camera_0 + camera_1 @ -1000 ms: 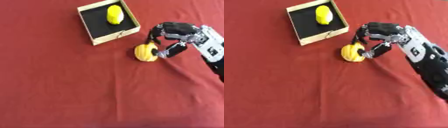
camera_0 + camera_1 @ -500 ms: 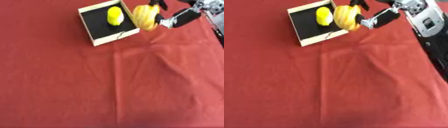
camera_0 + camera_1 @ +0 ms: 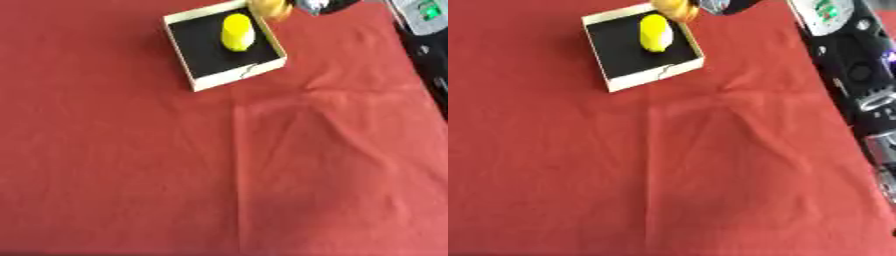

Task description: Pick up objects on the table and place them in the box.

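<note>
- Change: a second ago your right hand (image 3: 726,5) was closing on the yellow-orange object (image 3: 675,8) low on the red cloth (image 3: 262,165); half a second ago it carried it beside the box (image 3: 194,80). Now object and hand sit at the top edge of both views, just over the box's far right corner.
- Hand state: only part of a silver and black finger and the pale back of the hand show, blurred. You cannot tell how the fingers stand; the object beside it suggests it is held, which is a judgement.
- Box contents: one yellow piece (image 3: 236,32) lies on the black floor, right of centre.
- Meaning: transport looks nearly done; release is not yet made.
- Room: the box's left half is bare, so aim there, clear of the near and right walls.
- Left hand: in no view.
</note>
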You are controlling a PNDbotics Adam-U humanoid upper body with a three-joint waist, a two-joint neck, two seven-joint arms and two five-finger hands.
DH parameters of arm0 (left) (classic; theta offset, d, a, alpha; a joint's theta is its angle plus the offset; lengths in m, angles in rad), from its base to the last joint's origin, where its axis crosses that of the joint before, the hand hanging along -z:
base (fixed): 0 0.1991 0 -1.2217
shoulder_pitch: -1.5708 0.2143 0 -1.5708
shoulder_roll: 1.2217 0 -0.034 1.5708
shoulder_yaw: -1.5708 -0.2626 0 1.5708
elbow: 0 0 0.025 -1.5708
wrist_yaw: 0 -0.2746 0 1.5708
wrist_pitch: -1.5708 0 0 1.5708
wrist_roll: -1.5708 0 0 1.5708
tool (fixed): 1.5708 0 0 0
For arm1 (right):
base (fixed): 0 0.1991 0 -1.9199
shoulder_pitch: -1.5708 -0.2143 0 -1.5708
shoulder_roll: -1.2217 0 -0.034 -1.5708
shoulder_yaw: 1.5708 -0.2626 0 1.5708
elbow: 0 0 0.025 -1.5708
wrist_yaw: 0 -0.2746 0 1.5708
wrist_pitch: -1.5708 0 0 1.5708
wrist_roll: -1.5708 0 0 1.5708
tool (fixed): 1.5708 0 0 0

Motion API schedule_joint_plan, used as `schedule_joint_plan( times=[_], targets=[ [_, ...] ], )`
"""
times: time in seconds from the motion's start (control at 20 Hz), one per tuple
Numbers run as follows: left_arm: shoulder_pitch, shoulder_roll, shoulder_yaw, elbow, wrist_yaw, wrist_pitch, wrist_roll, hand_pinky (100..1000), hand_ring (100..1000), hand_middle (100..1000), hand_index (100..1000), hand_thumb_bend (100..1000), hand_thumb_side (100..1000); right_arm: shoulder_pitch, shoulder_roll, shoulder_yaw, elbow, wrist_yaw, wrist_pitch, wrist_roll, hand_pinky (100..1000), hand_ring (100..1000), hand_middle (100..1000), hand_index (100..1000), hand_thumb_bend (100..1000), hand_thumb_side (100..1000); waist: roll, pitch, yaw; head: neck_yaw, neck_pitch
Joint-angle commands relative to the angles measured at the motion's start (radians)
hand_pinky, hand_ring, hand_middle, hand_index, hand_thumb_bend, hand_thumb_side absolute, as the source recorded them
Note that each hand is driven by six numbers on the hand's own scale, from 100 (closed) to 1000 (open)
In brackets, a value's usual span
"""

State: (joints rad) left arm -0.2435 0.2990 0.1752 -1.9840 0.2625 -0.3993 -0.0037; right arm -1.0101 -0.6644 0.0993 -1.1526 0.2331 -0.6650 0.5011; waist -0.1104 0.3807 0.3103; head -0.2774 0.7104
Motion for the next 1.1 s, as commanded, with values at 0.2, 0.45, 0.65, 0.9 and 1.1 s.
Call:
schedule_joint_plan(
  times=[0.2,0.45,0.65,0.9,1.1],
  targets=[
    [-0.030,0.025,-0.008,-0.016,0.015,-0.008,-0.012,873,788,765,852,126,719,-0.088,0.071,-0.026,0.154,0.197,-0.084,-0.047,565,610,285,449,100,200,-0.001,-0.005,0.033,-0.038,-0.027],
    [-0.044,0.025,-0.010,-0.016,0.022,-0.014,-0.017,874,788,765,852,127,719,-0.101,0.103,-0.032,0.265,0.388,-0.152,-0.173,568,616,319,487,100,207,-0.006,0.009,0.055,-0.086,-0.040],
    [-0.047,0.021,-0.010,-0.016,0.024,-0.014,-0.020,874,788,766,852,126,720,-0.095,0.117,-0.035,0.327,0.513,-0.193,-0.265,598,657,371,544,100,208,-0.006,0.015,0.061,-0.097,-0.045],
    [-0.044,0.018,-0.011,-0.016,0.025,-0.011,-0.023,874,789,766,852,126,720,-0.092,0.120,-0.026,0.345,0.606,-0.236,-0.304,667,775,586,775,100,230,-0.003,0.013,0.063,-0.096,-0.040],
    [-0.042,0.017,-0.011,-0.016,0.026,-0.007,-0.025,874,789,766,852,126,720,-0.087,0.117,-0.018,0.319,0.676,-0.242,-0.316,719,873,790,924,100,233,0.000,0.008,0.057,-0.087,-0.034]
  ],
)
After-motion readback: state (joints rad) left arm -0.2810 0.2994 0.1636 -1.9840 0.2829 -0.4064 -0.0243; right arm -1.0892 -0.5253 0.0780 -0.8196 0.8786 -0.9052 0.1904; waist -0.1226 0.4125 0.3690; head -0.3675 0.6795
